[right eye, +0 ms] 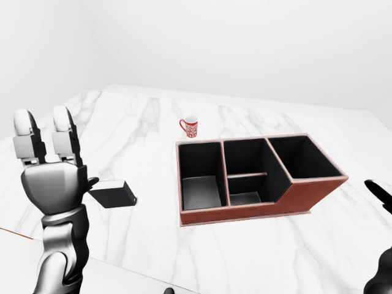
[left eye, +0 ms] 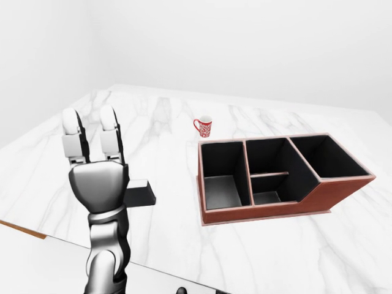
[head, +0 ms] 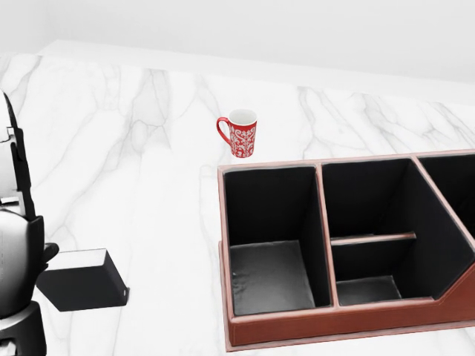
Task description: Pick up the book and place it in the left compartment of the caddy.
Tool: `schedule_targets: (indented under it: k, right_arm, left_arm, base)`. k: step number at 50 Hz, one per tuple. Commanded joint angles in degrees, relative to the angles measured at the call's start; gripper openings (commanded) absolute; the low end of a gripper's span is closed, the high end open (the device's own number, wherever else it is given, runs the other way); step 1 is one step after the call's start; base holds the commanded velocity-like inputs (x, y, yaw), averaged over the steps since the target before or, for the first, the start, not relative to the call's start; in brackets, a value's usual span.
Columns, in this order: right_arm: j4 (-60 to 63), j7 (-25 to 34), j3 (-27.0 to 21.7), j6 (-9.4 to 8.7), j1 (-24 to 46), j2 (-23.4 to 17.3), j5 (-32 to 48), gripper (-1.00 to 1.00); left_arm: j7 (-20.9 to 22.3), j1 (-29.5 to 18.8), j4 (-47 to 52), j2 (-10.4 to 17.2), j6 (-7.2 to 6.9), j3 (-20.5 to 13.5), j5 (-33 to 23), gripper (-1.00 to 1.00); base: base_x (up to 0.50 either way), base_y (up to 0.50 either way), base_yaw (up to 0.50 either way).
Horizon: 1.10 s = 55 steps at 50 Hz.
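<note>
Beyond our left hand (left eye: pixel 98 184), well to its right, sits the caddy (left eye: pixel 278 211); the book (right eye: pixel 112 194) stands upright on the table just right of the hand. Our fingers stand straight and released, grasping nothing. We judge a careless reach could shove the thin book away.

You are looking at bright, even, diffuse light with no clear source, and the white wall washes out pale. The marble table (left eye: pixel 159 122) shows only faint, soft shadows beside the caddy (left eye: pixel 278 211) and the mug (head: pixel 239 133). The caddy's compartments read very dark inside. Everything renders sharp, without blur, glare or bending at the edges.
</note>
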<state>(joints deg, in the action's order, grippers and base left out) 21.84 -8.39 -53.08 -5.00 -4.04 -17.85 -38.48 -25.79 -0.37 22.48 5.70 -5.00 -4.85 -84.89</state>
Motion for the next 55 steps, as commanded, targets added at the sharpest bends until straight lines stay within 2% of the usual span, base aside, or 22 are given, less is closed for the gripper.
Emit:
schedule_targets:
  k: [1,10,17,18,19,43,45,50,55]
  right_arm:
    - [-0.03,0.26,0.04,0.00,0.04,0.13,0.16,1.00]
    - [0.43,0.49,0.11,0.00,-0.07,0.27,0.51,1.00]
    - [-0.25,0.43,0.92,0.00,0.19,0.34,3.55,1.00]
    - [-0.21,0.43,0.86,0.00,0.13,0.38,3.39,1.00]
    - [-0.20,0.46,0.83,0.00,0.15,0.40,3.41,1.00]
    - [-0.17,0.54,0.75,0.00,0.23,0.47,3.50,1.00]
    - [-0.40,0.86,1.13,0.00,0.23,0.57,4.11,1.00]
    - [1.07,2.06,0.20,0.00,-0.27,0.66,2.54,1.00]
    - [0.71,3.29,0.46,0.00,-0.35,0.90,2.38,1.00]
  left_arm:
    - [-1.24,0.08,-2.28,0.36,0.00,0.91,-10.15,1.00]
    - [-0.91,0.40,-1.49,0.29,0.00,1.60,-12.92,1.00]
    - [-1.12,0.14,-2.23,0.07,0.00,1.13,-11.16,1.00]
    - [-1.26,0.01,-1.87,-0.35,0.00,0.86,-8.57,1.00]
    - [-1.27,0.01,-1.86,-0.31,0.00,0.90,-8.38,1.00]
    - [-1.27,0.03,-1.87,-0.10,0.00,1.11,-8.24,1.00]
    - [0.15,-0.47,-3.25,-0.20,0.00,1.23,-8.28,1.00]
    - [-0.13,-1.80,-6.21,0.00,0.00,2.07,-9.95,1.00]
    - [3.58,-2.43,-5.13,1.00,0.00,2.18,-10.62,1.00]
  base:
    - [0.00,0.00,0.00]
    - [0.00,0.00,0.00]
    - [0.00,0.00,0.00]
    - [0.00,0.00,0.00]
    - [0.00,0.00,0.00]
    - [0.00,0.00,0.00]
    - [0.00,0.00,0.00]
    - [0.00,0.00,0.00]
    - [0.00,0.00,0.00]
